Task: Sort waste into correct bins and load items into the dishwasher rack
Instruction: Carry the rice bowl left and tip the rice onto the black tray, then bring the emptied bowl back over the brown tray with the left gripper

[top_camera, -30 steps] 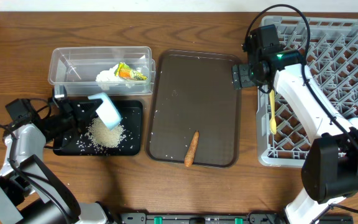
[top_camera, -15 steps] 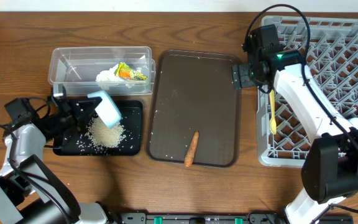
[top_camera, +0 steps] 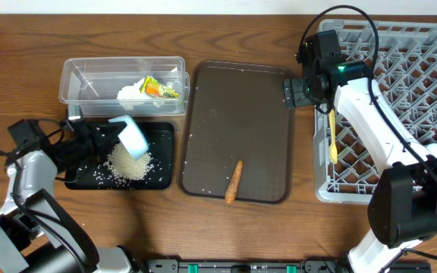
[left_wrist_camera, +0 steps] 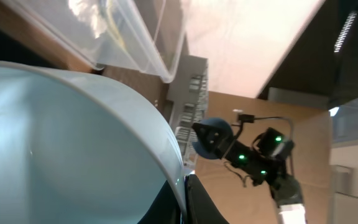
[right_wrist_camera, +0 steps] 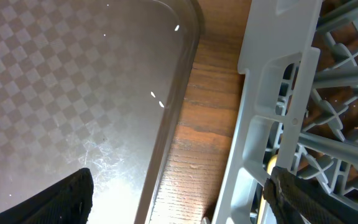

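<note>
The left gripper [top_camera: 111, 130] is clamped tight on the white bowl with a light-blue rim [top_camera: 133, 138], holding it tipped on its side above the shallow black rectangular tray [top_camera: 162, 140] at the near left of the brown wooden table [top_camera: 21, 61]. Compared with a second ago the bowl has barely shifted: it rose a touch toward the far side half a second back and now sits slightly nearer and lower again, its mouth still turned down toward the tray. The heap of white rice-like crumbs [top_camera: 127, 161] lies in the black tray just below the bowl, looking the same as before, with loose grains scattered around it. Just beyond, the clear plastic rectangular tub [top_camera: 74, 76] holds the crumpled white tissue [top_camera: 130, 92] and the yellow-green snack wrapper with orange print [top_camera: 158, 89], touching each other at its right end. The thin brown carrot-like stick [top_camera: 234, 181] lies unmoved at the near end of the large dark brown serving tray [top_camera: 234, 114]. The right gripper [top_camera: 288, 92] has not moved; it hangs with its jaws spread wide and empty over the gap between the serving tray's far right corner and the large light-grey lattice rack [top_camera: 400, 91], where the pale yellow plastic spoon [top_camera: 332, 136] lies along the left edge
</note>
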